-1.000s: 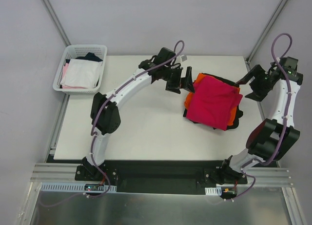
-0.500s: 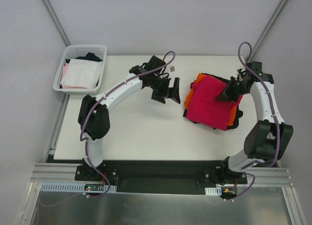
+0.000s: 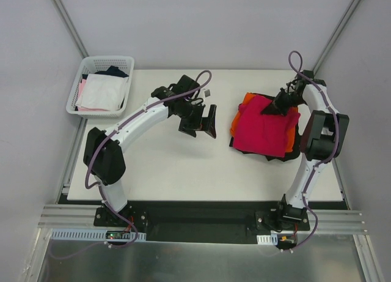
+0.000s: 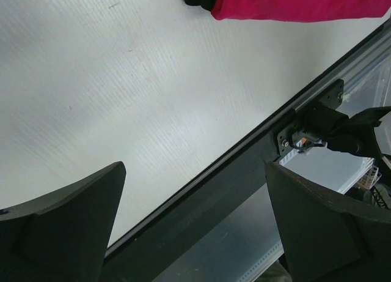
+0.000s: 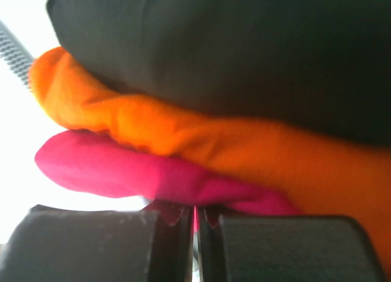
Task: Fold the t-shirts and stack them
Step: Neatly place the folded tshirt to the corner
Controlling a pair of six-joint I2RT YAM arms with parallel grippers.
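Note:
Three folded t-shirts lie stacked at the table's right. The crimson-magenta one (image 3: 263, 130) is on top, the orange one (image 3: 247, 100) peeks out beneath it, and the black one (image 3: 297, 144) is lowest. My right gripper (image 3: 269, 109) rests at the stack's far right edge, shut on a fold of the magenta shirt (image 5: 110, 166). In the right wrist view the orange (image 5: 214, 141) and black (image 5: 244, 49) layers lie against the magenta one, and the right gripper (image 5: 195, 218) shows a sliver of magenta between its fingers. My left gripper (image 3: 206, 128) hovers left of the stack, open and holding nothing (image 4: 194, 169).
A white mesh basket (image 3: 85, 65) with white (image 3: 101, 92) and pink garments stands at the table's far left corner. The white table (image 3: 165, 166) ends in a black front rail (image 4: 244, 172), seen in the left wrist view.
My right arm swung in from the right to the stack's far edge and its jaws shut on the magenta shirt. My left arm drew back leftwards from the stack, still open.

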